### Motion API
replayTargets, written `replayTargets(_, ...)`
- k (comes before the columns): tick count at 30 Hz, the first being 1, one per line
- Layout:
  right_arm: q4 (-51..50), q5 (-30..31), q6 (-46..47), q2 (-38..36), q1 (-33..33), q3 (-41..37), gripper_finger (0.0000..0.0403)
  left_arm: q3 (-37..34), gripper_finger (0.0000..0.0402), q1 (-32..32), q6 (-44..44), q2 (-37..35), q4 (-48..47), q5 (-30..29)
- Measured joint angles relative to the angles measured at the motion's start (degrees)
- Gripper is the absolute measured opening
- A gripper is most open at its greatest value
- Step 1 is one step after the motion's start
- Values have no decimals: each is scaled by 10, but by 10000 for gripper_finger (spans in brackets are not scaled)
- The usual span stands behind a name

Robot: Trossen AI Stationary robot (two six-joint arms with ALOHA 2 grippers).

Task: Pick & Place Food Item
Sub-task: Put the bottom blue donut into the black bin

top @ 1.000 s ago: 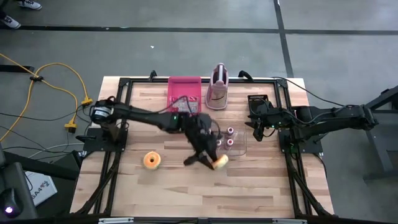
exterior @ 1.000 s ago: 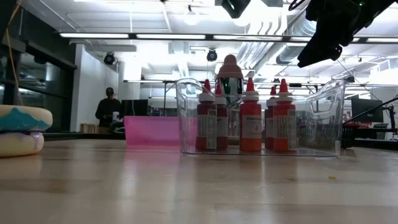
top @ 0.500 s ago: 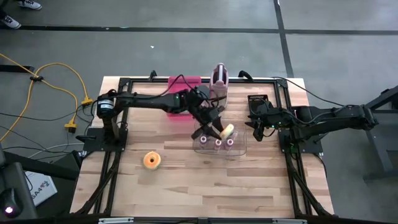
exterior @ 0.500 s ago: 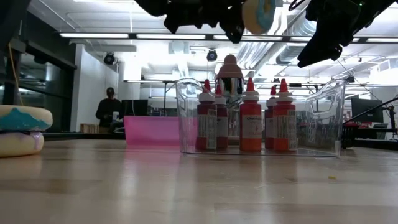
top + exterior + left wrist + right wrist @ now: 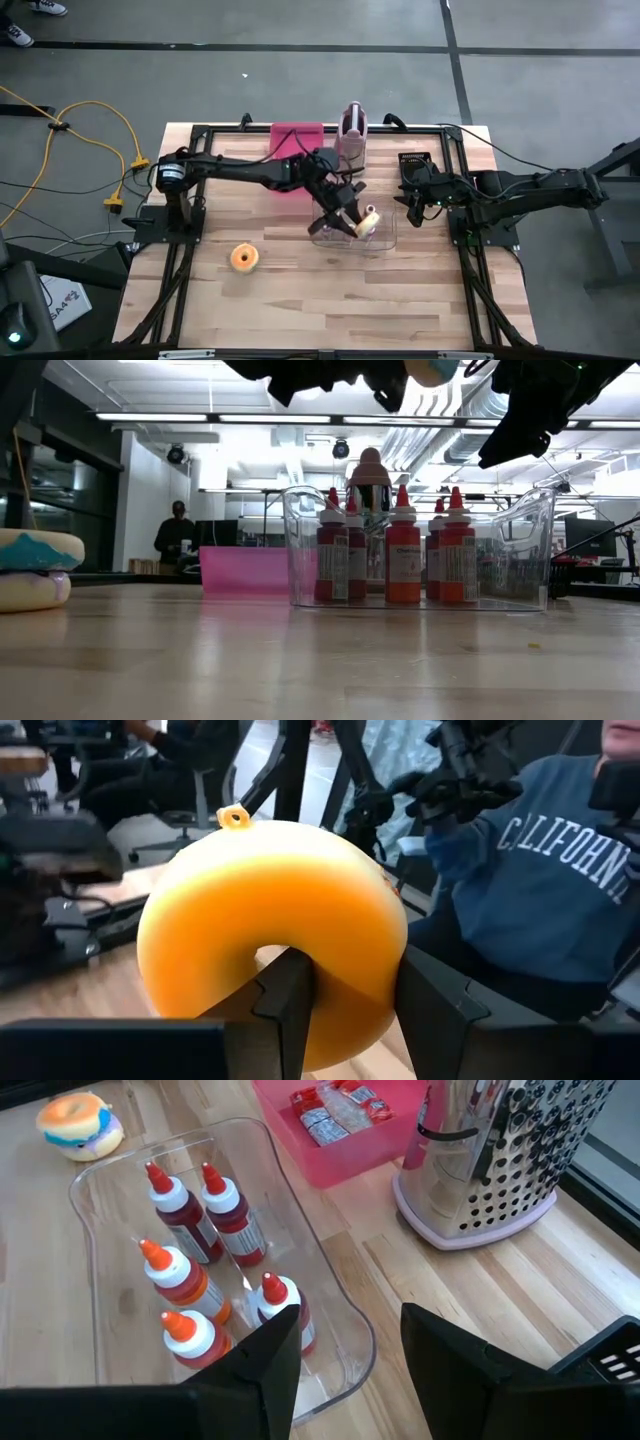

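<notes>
Above the wooden tabletop [image 5: 300, 290], the left end effector [image 5: 358, 222] pinches a yellow ring-shaped doughnut [image 5: 368, 220], apparently over the clear plastic bin [image 5: 390, 240].

The left claw [image 5: 358, 224], clamped on the yellow donut [image 5: 368, 219], has travelled from the bare desk [image 5: 300, 300] in front of the clear bin [image 5: 392, 232], up toward the bin's far edge, and now hangs directly above the bin.
</notes>
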Motion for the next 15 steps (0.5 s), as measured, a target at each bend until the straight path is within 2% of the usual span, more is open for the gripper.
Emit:
replayTargets(9,17,0,-2,0,0,0,161,0,122,-30,-4,0,23,-1)
replayTargets(15,97,-14,38,14,0,0,161,0,122,-57,-3,0,39,-1)
